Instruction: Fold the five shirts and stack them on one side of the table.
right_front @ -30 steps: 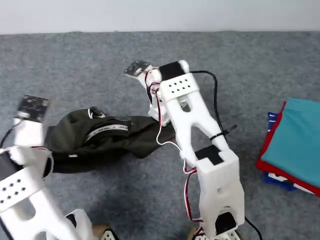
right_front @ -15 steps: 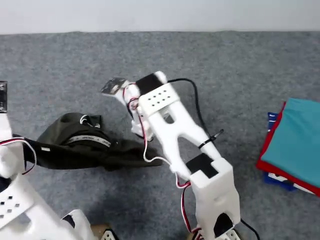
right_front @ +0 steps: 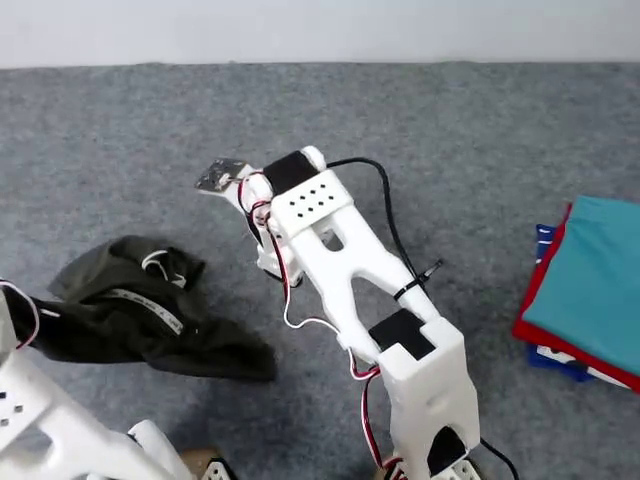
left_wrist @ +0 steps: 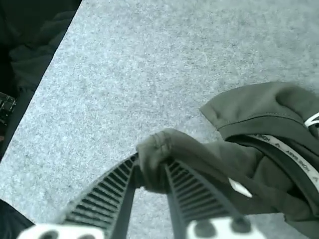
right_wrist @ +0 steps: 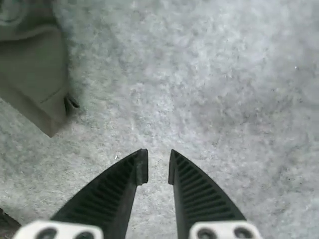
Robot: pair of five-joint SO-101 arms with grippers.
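Nearest the arm bases, by the tabletop's near left corner, the left end effector (left_wrist: 152, 174) was clamped on a bunched fold of the olive shirt (left_wrist: 259, 124). The pinch looked meant to drag or lift one edge so that the cloth could be spread. The rest of the garment lay crumpled on the tabletop (right_front: 480, 150) toward the left edge, with its neck opening and printed collar tape turned up, so it was not yet flat enough to fold. The left arm (right_front: 30, 420) rose from the near left corner beside it. Farther in, the right arm (right_front: 330, 230) reached toward the middle of the tabletop. The right end effector (right_wrist: 157, 167) hung just above the bare surface with its jaws a little parted and nothing between them. A hem or sleeve end of the olive shirt lay near it but apart. That placement probably suited a grab at the opposite edge, so the two arms could pull the shirt taut. At the right edge sat the stack of folded shirts (right_front: 575, 300), with a teal shirt (right_front: 590, 270) on top, a red shirt (right_front: 545, 300) under it and blue cloth showing lower down. The number of layers could not be told. Its spot at the right edge left the middle free for folding. The tabletop was covered in grey, carpet-like felt, which would likely grip cloth and resist sliding. Past its left edge lay a dark space (left_wrist: 25, 45) too dim to make out, and along the far edge stood a plain pale wall (right_front: 320, 30).
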